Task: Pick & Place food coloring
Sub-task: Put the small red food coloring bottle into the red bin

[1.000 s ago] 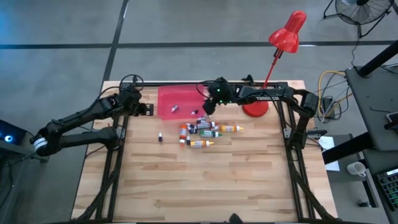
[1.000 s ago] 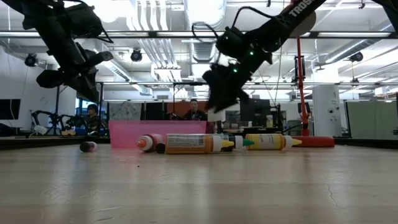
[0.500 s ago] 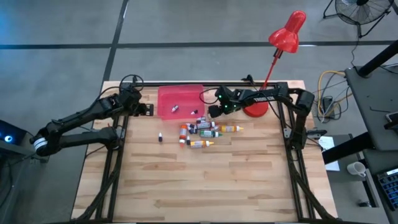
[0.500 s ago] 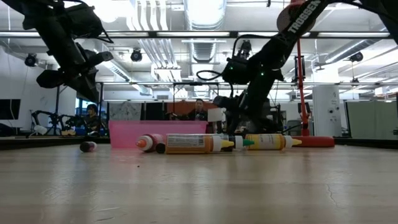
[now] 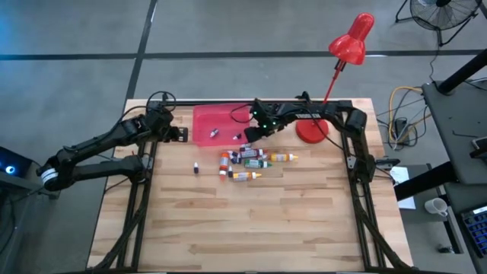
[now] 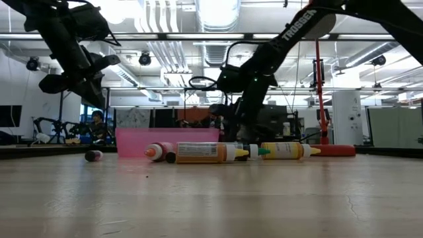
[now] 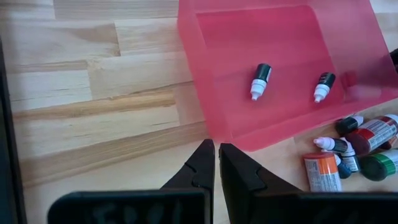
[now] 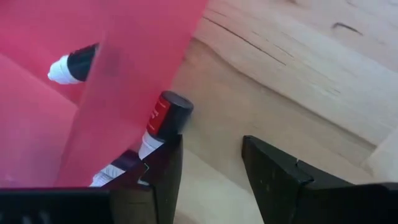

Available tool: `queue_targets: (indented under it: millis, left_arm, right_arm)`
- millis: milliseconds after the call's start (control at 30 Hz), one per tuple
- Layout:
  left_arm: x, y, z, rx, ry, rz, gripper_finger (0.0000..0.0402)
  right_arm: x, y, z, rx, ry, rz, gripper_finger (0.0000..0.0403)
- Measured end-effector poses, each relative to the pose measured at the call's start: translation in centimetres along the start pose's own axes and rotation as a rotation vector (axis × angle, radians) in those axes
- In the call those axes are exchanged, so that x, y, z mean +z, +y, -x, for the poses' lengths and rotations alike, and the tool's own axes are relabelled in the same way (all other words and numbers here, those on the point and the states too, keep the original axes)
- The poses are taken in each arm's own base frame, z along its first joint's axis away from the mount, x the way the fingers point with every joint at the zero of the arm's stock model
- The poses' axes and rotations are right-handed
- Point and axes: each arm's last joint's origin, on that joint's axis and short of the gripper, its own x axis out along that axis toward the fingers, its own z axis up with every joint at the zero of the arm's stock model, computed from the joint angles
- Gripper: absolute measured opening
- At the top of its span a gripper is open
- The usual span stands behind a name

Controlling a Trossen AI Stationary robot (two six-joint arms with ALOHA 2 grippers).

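Several small food coloring bottles [image 5: 247, 160] lie on their sides in a heap on the wood, just near of the flat pink tray [image 5: 204, 114]. Two more lie inside the tray [image 7: 260, 79], [image 7: 323, 86]. One stray bottle [image 5: 196, 168] lies to the left. My right gripper [image 5: 255, 132] is low at the tray's near right corner, open [image 8: 211, 168]. A black-capped, red-labelled bottle [image 8: 163, 118] lies beside one of its fingers, against the tray wall. My left gripper [image 7: 216, 165] is shut and hovers left of the tray [image 5: 166, 126]. My right gripper's one finger [image 8: 163, 171] stands right next to the black-capped bottle's body [image 8: 152, 140]. Whether they touch, I cannot tell. The bottle lies on the table outside the gap between the fingers.
A red desk lamp stands with its base [image 5: 310, 131] on the table's far right part, close to the right arm. Black frame rails run along the table's left, right and far edges. Bare wood spreads over the near half [image 5: 251, 221].
My right gripper has come down, swung toward the table's right, then come back left to the tray's near right corner. The bottles and the left arm have kept still.
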Motion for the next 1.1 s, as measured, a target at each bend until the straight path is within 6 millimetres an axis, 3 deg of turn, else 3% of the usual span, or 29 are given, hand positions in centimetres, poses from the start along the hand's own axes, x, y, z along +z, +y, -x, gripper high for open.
queue_targets:
  millis: [433,700,900,1100]
  left_arm:
    - [-0.1,0.0,0.0,0.003,0.006,-0.017,0.0]
    - [0.0,0.0,0.0,0.005,0.004,-0.024,0.0]
    - [0.0,0.0,0.0,0.005,0.004,-0.024,0.0]
    - [0.0,0.0,0.0,0.005,0.004,-0.025,0.0]
  right_arm:
    - [1.4,3.7,2.5,-0.024,-0.101,0.127,0.0186]
    - [1.5,3.5,2.0,-0.036,-0.143,0.126,0.0189]
    - [2.1,4.9,2.8,0.072,-0.173,0.261,0.0191]
    - [1.9,5.1,3.2,0.049,-0.164,0.255,0.0192]
